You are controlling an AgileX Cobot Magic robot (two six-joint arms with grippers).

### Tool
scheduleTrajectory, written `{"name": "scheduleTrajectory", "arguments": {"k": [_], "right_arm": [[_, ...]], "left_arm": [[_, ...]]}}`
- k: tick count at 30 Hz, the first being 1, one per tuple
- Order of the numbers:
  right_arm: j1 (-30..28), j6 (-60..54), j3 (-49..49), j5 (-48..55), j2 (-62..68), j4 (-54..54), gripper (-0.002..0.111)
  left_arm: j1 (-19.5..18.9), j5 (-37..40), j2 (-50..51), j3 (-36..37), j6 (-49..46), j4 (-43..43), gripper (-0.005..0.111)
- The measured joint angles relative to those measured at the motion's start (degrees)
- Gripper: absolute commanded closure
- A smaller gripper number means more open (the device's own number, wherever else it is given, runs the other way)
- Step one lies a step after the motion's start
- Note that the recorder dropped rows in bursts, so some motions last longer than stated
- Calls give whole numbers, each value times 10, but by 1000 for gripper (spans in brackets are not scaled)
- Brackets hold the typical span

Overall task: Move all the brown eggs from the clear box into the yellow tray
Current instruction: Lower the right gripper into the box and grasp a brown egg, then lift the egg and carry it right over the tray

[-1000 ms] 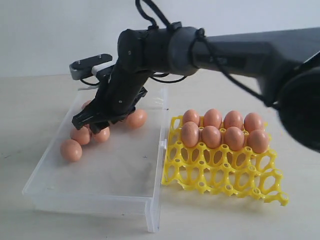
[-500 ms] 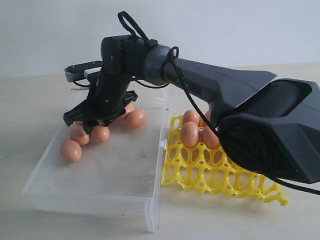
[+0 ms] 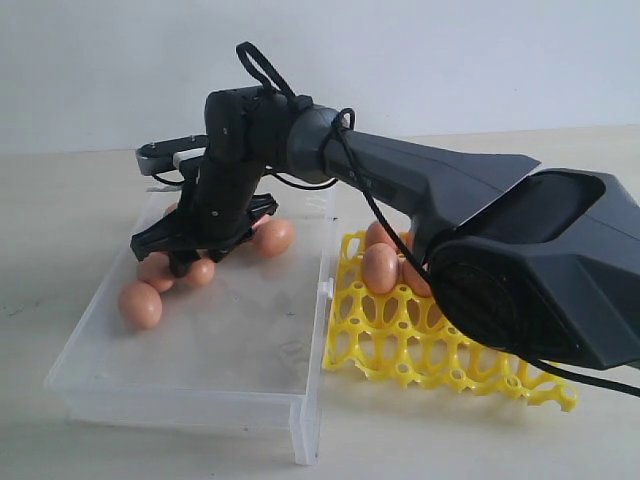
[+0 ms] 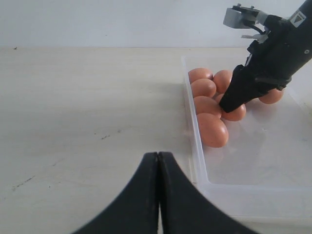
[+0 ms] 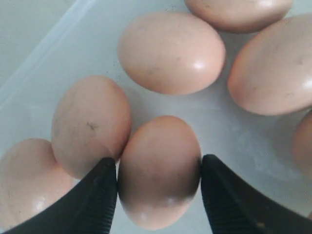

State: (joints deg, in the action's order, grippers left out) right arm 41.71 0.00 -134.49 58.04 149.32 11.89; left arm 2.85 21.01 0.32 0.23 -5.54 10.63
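Writing: a pale sticker on the right arm, too small to read.
Right end effector: jaws apart, low in the box, one finger close at each side of an egg that lies on the box floor; I cannot tell whether they press it.
Left end effector: jaws together, empty, raised well away from the box, out of the exterior view.
Eggs: clustered at one end of the box.
Crowding: a neighbour egg touches the straddled egg and the finger beside it; others lie near.
Tray: on the table just right of the box, eggs in its back cups.
Blocking: in the exterior view the right arm's black housing covers most of the tray's back rows.
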Motion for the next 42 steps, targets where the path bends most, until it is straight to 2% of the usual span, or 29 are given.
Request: {"name": "scheduleTrajectory", "arguments": {"k": [10,12,14,15,16,29,42], "right_arm": [[-1,22,-4,-34,7,1,59],[-1,26,-4,-37,7,1,69],[-1,27,-4,-37,8,1,88],[-1,27,-4,-37,8,1,102],[-1,27,-4,-38,8,1,108],[-1,27,-4,-35,2,0,108],[5,19,25,-44,-70,-27,108]], "left_arm": [[0,0,0,0,0,0,107],[0,0,0,0,0,0,107],[0,0,0,0,0,0,107],[0,0,0,0,0,0,107],[0,0,0,0,0,0,107],[0,0,0,0,0,0,107],[0,0,0,0,0,0,107]]}}
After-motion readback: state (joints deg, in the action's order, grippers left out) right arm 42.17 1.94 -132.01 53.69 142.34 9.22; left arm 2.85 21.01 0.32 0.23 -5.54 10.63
